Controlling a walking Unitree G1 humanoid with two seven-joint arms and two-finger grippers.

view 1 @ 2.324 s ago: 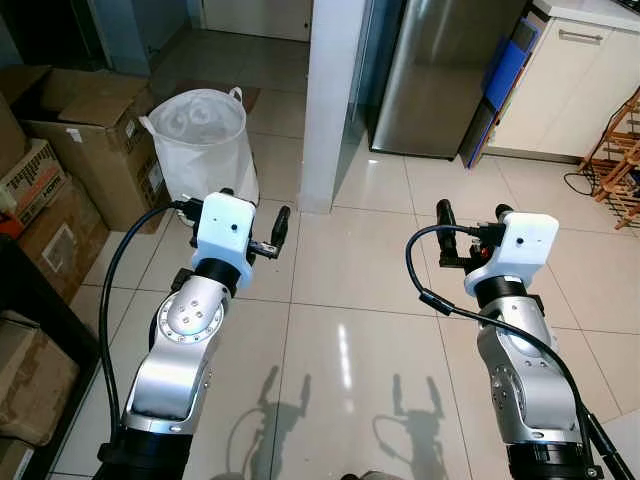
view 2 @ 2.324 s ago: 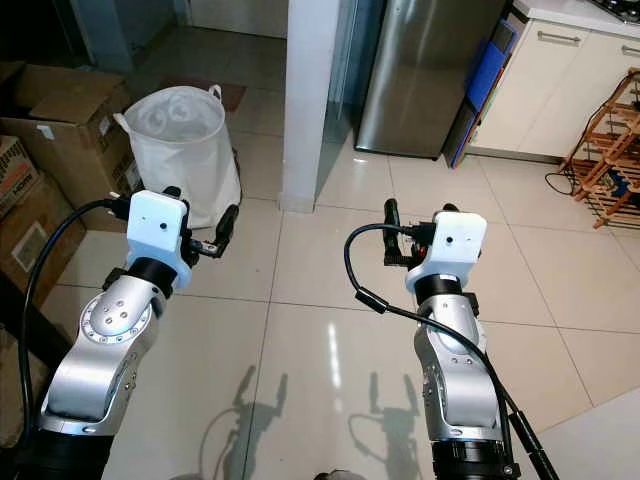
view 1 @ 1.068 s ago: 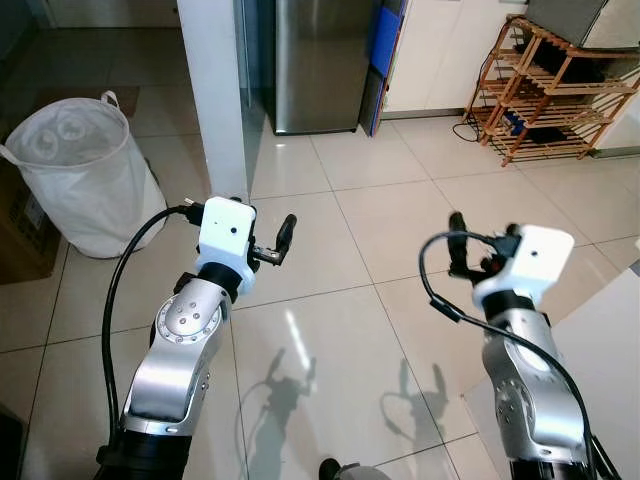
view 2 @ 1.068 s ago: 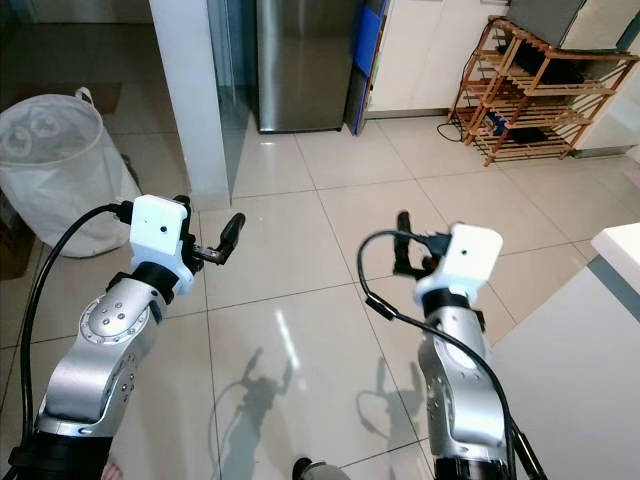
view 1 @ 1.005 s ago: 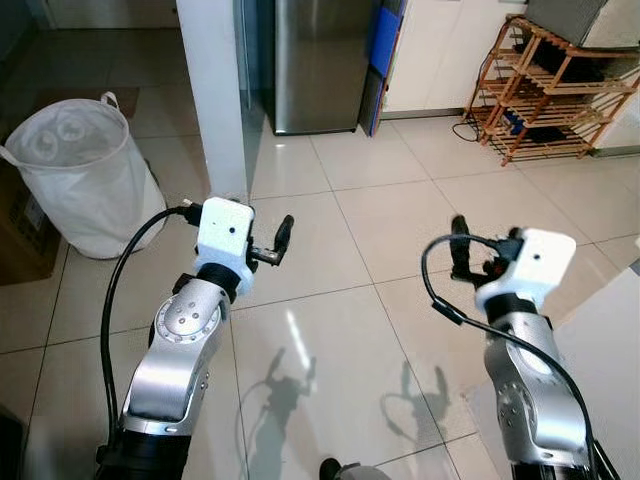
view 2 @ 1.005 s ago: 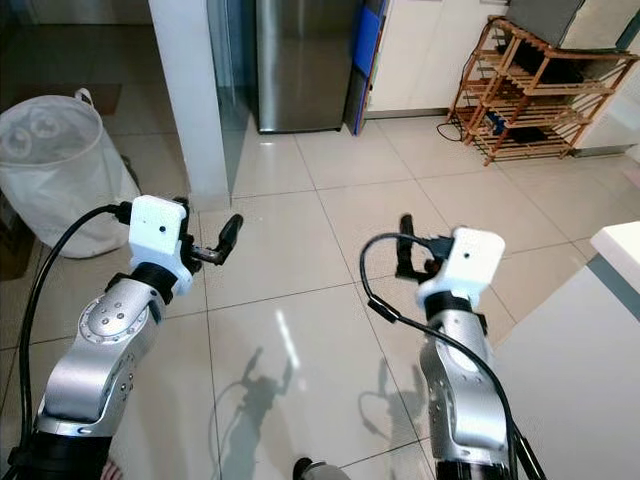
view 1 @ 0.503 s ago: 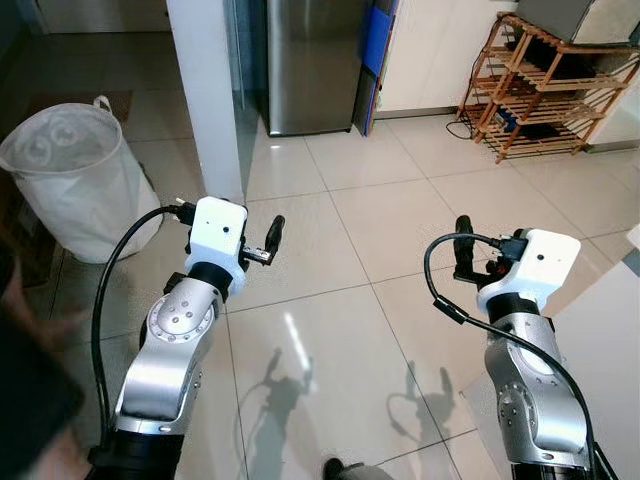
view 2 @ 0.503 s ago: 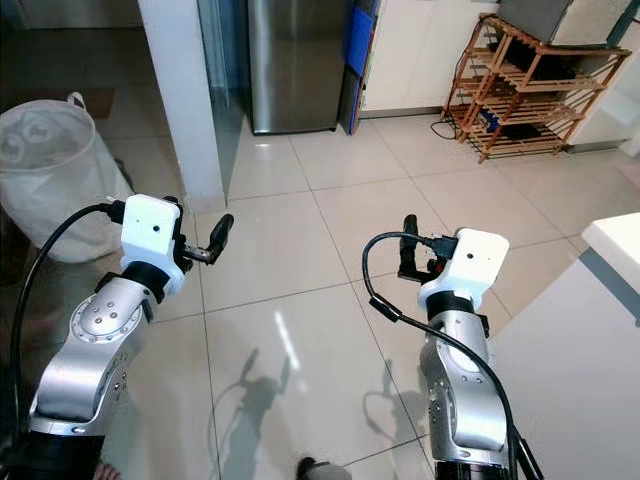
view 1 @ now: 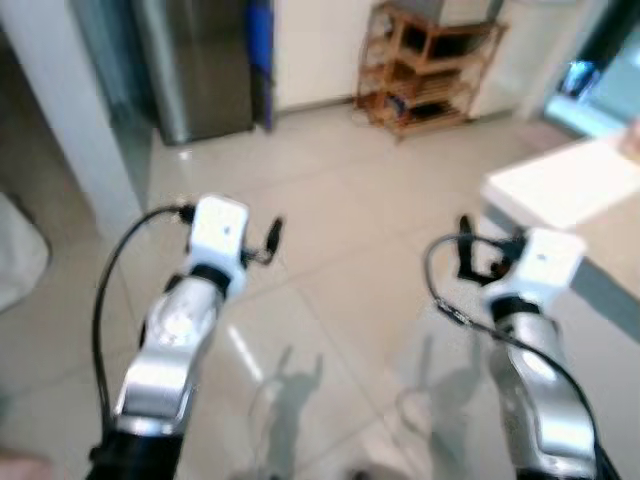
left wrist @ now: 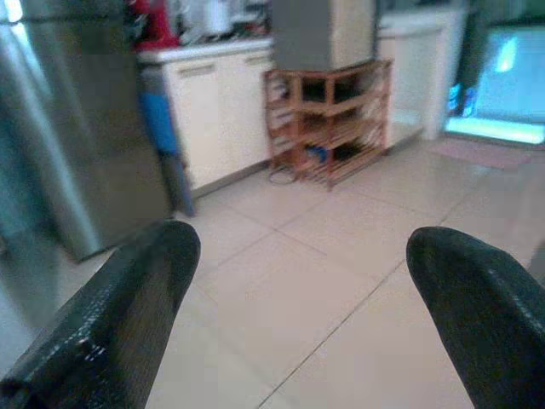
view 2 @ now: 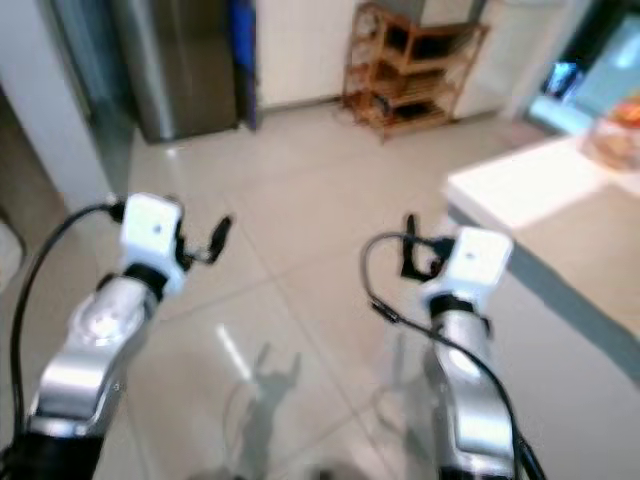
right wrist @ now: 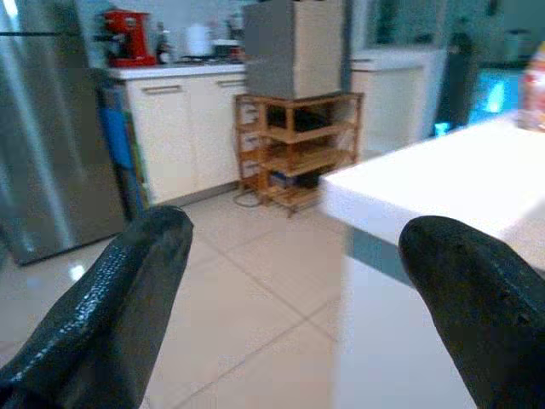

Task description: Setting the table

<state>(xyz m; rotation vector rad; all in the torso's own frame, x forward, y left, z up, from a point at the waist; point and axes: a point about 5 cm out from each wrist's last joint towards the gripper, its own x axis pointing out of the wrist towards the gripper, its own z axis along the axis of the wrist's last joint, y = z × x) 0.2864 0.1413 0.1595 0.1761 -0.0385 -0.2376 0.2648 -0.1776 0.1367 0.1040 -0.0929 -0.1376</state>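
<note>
Both head views are blurred. They show the left claw (view 1: pixel 268 238) and right claw (view 1: pixel 478 260) held out level over a pale tiled floor (view 1: pixel 330 200), side by side and well apart. The wrist views make the state plain: each claw has its two black fingers (left wrist: pixel 128 315) spread wide, with nothing between them. At 2 o'clock from the right claw a white bench (view 2: pixel 520 190) juts into the room, its near corner just beyond that claw. In the right eye view something orange (view 2: pixel 620 130) lies on its far end, too blurred to name; the left eye view cuts that part off. The right wrist view shows the bench's white top (right wrist: pixel 443 183) on one side and, past it, a wooden rack (right wrist: pixel 294 149) with a grey box (right wrist: pixel 294 47) on top, white cupboards (right wrist: pixel 183 141), a red machine (right wrist: pixel 128 38) on the counter above them, and a steel fridge (right wrist: pixel 47 128). In the head views the rack (view 1: pixel 430 70) stands at 12 o'clock, the fridge (view 1: pixel 195 65) at 11, and a white pillar (view 1: pixel 60 110) at 10.
</note>
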